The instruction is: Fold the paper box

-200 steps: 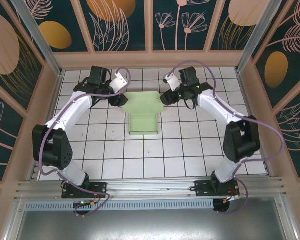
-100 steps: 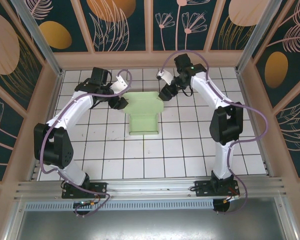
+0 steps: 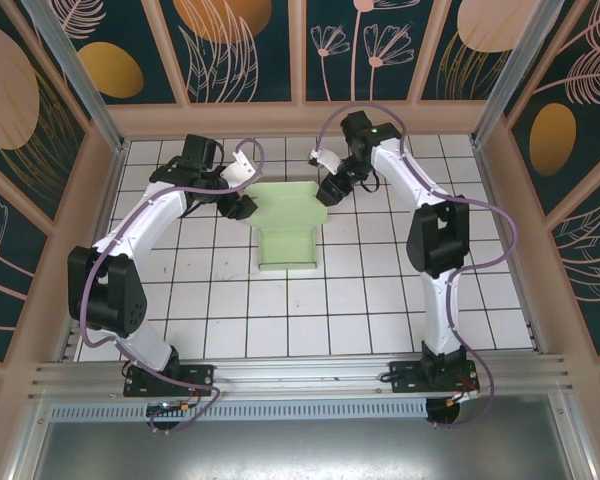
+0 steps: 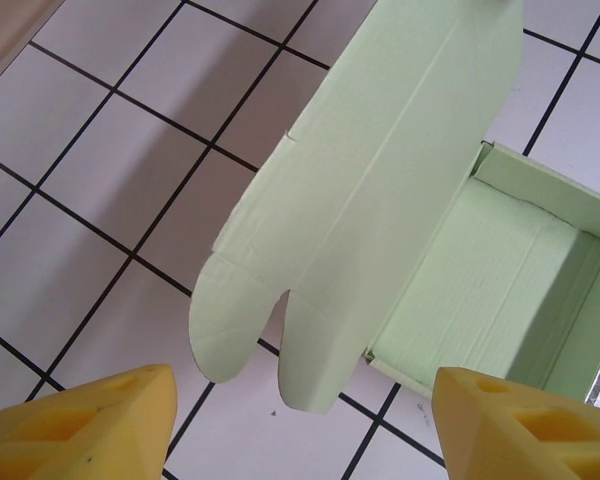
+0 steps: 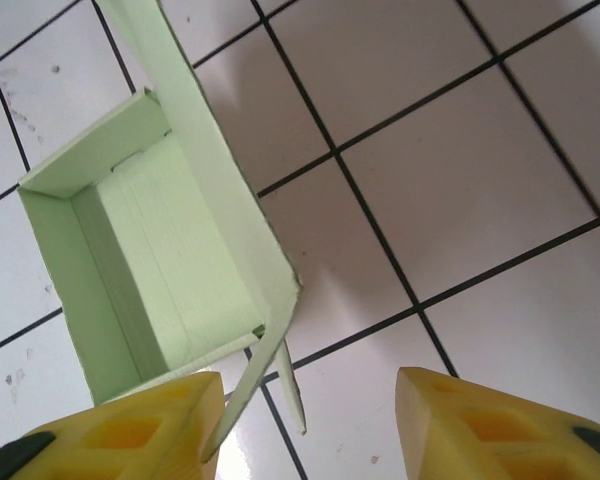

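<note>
Mint-green card, the paper box [image 3: 288, 225] lies half-folded on the white tiles [image 3: 380, 300], tray open upward. The left gripper [image 3: 242, 206] and right gripper [image 3: 327, 192] flank its far corners, just beside raised flaps, jaws spread apart.

No words, numbers or signs can be read here. The paper box [image 3: 286, 225] is plain green card. The walls [image 3: 250, 50] have painted leaves and round shapes. The desk [image 3: 360, 300] has plain white squares.

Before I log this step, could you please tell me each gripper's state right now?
Left gripper: open, holding nothing, by the paper box.
Right gripper: open, holding nothing.
</note>
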`<action>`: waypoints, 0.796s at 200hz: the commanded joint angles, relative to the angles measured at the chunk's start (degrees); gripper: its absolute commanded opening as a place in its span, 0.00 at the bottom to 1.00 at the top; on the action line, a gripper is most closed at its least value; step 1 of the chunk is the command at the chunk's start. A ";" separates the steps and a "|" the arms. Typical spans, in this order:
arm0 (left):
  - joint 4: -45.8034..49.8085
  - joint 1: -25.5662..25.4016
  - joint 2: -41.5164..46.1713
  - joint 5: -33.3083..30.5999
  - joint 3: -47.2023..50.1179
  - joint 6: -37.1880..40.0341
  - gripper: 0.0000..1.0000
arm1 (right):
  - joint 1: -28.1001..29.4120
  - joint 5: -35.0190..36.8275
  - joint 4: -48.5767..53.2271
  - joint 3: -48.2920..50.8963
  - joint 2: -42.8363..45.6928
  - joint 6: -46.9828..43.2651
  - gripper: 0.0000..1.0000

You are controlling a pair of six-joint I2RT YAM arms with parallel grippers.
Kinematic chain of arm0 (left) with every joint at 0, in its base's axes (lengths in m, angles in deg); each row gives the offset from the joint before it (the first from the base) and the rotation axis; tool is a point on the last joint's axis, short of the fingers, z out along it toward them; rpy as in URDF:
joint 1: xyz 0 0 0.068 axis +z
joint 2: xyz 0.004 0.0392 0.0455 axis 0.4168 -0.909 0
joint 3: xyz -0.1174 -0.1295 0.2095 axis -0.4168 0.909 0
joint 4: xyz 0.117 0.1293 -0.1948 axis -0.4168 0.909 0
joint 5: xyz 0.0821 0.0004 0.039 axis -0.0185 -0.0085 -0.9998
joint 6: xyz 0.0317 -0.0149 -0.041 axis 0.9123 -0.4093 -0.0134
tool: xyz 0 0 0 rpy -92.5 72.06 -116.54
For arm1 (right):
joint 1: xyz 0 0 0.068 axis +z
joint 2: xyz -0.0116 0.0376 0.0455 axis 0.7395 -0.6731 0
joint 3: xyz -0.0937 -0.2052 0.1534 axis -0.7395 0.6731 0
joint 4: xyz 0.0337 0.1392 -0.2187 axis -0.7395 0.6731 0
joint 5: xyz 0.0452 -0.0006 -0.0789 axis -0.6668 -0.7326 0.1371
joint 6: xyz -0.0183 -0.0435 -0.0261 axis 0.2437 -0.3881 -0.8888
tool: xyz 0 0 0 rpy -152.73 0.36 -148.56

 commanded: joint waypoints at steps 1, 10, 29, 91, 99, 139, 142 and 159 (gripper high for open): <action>-0.56 0.32 0.01 1.09 0.58 1.00 0.68 | 0.31 -1.64 3.84 -2.43 -0.99 -2.43 0.45; -0.61 0.32 0.09 1.08 0.64 1.00 0.68 | 0.30 -1.82 4.11 -2.37 -1.25 -2.93 0.42; -0.75 0.27 0.10 1.16 0.84 0.90 0.68 | 0.22 -2.03 3.95 -2.39 -1.87 -3.48 0.40; -1.26 0.33 0.32 1.16 0.93 0.39 0.68 | 0.13 -4.28 3.77 -3.84 -3.46 -4.31 0.33; -1.32 0.31 0.44 1.10 1.09 0.39 0.68 | 0.15 -4.32 3.68 -3.88 -3.57 -4.33 0.33; -1.75 0.28 0.89 1.08 1.57 0.39 0.68 | 0.15 -4.54 4.08 -4.11 -4.23 -4.94 0.36; -1.73 0.28 0.89 1.08 1.62 0.39 0.68 | 0.14 -4.46 4.14 -4.11 -4.18 -5.06 0.37; -1.78 0.32 0.89 1.17 1.63 0.39 0.68 | 0.14 -4.41 4.19 -4.19 -4.49 -5.16 0.37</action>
